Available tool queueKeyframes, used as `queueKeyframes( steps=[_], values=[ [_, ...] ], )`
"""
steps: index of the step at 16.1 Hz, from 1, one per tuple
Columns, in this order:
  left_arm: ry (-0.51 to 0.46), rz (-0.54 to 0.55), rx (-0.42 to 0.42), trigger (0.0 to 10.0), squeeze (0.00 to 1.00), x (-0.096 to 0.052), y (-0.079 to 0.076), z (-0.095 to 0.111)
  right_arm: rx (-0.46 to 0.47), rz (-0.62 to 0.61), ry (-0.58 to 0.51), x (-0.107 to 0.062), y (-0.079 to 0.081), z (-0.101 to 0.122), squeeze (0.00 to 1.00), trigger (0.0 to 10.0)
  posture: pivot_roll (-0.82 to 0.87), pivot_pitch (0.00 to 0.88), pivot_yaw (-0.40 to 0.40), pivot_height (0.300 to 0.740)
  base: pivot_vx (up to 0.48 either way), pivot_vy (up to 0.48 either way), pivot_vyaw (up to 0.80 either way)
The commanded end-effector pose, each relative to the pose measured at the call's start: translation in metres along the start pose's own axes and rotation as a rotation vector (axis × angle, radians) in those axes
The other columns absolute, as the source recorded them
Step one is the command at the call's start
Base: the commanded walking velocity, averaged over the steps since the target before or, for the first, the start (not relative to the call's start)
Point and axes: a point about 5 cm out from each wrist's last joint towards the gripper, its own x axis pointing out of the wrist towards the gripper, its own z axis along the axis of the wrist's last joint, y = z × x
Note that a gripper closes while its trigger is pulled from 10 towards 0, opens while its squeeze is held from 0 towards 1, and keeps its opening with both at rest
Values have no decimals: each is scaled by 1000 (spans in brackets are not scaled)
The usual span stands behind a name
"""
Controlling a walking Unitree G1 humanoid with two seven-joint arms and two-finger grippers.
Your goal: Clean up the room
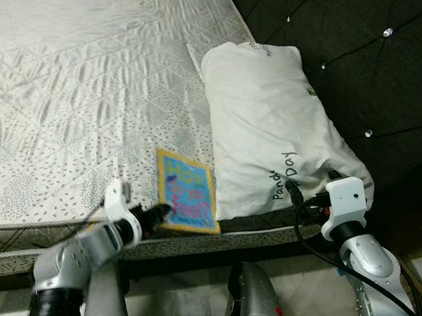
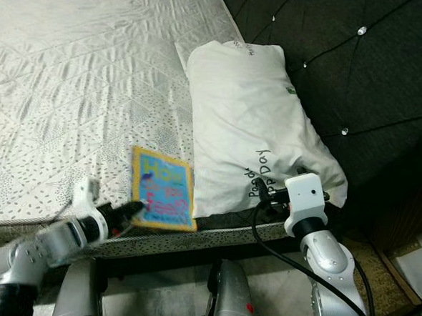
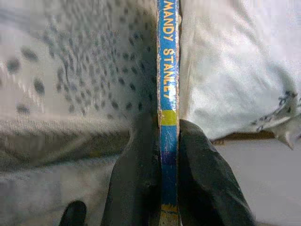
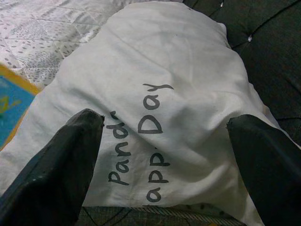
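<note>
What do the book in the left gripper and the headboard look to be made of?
Book: likely glossy printed board; its worn spine looks thick and stiff between the left gripper fingers. Headboard: apparently dark tufted upholstery, fabric or leatherette, with diamond folds and shiny studs.

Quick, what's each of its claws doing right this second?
Left gripper: closed on the blue book at the bed's edge.
Right gripper: open, at the white pillow.
</note>
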Motion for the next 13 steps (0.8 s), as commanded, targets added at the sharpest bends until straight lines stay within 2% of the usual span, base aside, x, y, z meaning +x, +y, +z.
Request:
queueKeyframes(
  steps=[1,6,11,12,13],
  values=[
    [-26,43,18,10000,0,-1,8,7,-7,-12,-15,1,-2,4,0,10000,-145,118,-119,560,0,0,0],
    [-91,105,67,10000,0,2,30,36,-6,-8,-24,3,-1,6,0,10000,-147,113,-131,560,0,0,0],
    [-86,109,64,10000,0,12,39,46,-4,-2,-35,7,0,9,0,10000,-157,108,-136,560,0,0,0],
    [-72,129,68,10000,306,15,43,48,-2,-2,-38,7,0,10,0,10000,-160,105,-133,560,0,0,0],
    [-68,135,69,10000,306,15,44,48,-1,-2,-39,7,0,10,0,10000,-160,105,-133,560,0,0,0]
  ],
)
